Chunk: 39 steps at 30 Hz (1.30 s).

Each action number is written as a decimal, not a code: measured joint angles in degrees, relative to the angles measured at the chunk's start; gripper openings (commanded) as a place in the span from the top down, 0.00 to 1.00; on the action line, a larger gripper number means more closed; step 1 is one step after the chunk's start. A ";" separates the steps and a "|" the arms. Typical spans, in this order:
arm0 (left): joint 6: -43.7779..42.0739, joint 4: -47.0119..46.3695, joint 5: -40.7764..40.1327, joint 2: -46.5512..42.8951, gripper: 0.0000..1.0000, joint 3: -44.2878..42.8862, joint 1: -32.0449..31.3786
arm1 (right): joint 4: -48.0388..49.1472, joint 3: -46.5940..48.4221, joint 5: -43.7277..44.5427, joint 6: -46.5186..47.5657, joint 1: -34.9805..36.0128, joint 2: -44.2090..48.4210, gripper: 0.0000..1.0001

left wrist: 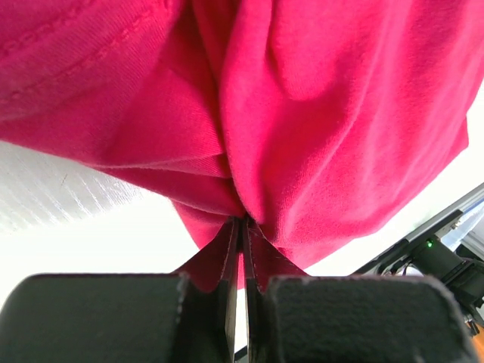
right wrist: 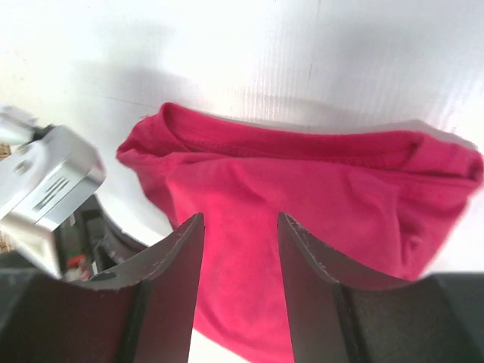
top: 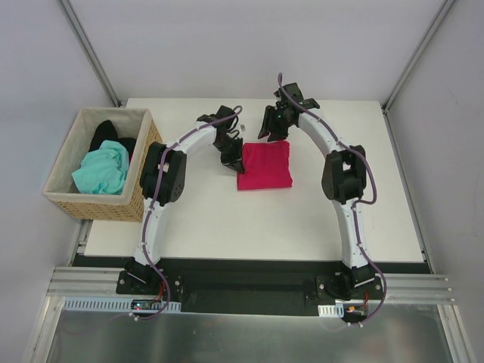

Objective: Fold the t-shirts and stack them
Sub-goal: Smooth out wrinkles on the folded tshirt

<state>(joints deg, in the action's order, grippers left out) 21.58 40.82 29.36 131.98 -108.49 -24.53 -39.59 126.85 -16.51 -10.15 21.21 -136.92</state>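
Top external view: crimson t-shirt (top: 265, 166) lies folded on tabletop (top: 249, 219), a bit toward 12 o'clock from centre. Left hand (top: 234, 160) sits at the shirt's 9 o'clock edge, pinched tight on a fold of it, clear in left wrist view. Right hand (top: 269, 130) is at the shirt's 12 o'clock edge, fingers parted, gripping nothing. Wicker basket (top: 64, 198) at 9 o'clock holds mint-green t-shirt (top: 102, 172) and black t-shirt (top: 106, 134).
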 measured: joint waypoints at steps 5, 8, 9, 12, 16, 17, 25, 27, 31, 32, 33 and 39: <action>0.00 0.13 -0.35 -0.72 1.00 0.00 -0.20 | 0.79 -3.65 1.05 0.79 -0.68 6.16 0.53; -0.02 0.24 -1.27 -1.40 1.00 -0.09 -0.20 | 1.14 -4.68 1.77 1.46 -0.79 9.14 0.54; -0.02 0.39 -1.55 -1.66 1.00 -0.22 -0.20 | 1.22 -5.01 2.05 1.66 -0.79 9.90 0.55; -0.04 0.96 -2.64 -2.73 0.92 -1.18 -0.17 | 1.53 -6.47 2.49 2.01 -0.98 11.30 0.55; -0.37 1.77 -3.61 -4.17 0.41 -3.17 -0.09 | 1.40 -9.05 3.04 2.27 -1.29 11.54 0.55; -0.66 1.84 -4.07 -4.55 0.41 -3.58 0.02 | 1.31 -9.68 3.19 2.32 -1.40 11.54 0.55; -1.09 3.41 -4.63 -5.62 0.01 -4.24 0.50 | 1.42 -10.91 3.74 2.29 -2.01 11.54 0.56; -1.22 3.61 -4.70 -5.62 0.01 -4.24 0.59 | 1.42 -11.47 3.80 2.29 -2.01 11.54 0.57; -1.27 4.13 -4.90 -5.62 0.01 -4.52 0.61 | 1.38 -11.82 3.87 2.29 -2.05 11.54 0.68; -1.27 4.52 -4.96 -5.55 0.01 -4.96 0.63 | 1.38 -11.82 3.89 2.32 -2.08 11.54 0.70; -1.31 4.81 -5.01 -5.44 0.01 -5.60 0.63 | 1.38 -11.82 3.93 2.32 -2.12 11.54 0.74; -2.01 5.07 -5.99 -4.70 0.01 -10.34 0.63 | 1.20 -11.78 4.31 2.34 -2.75 11.54 0.77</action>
<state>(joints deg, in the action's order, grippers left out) 19.57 45.89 23.38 127.28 -118.83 -23.90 -38.39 115.07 -12.21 -7.81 18.46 -125.38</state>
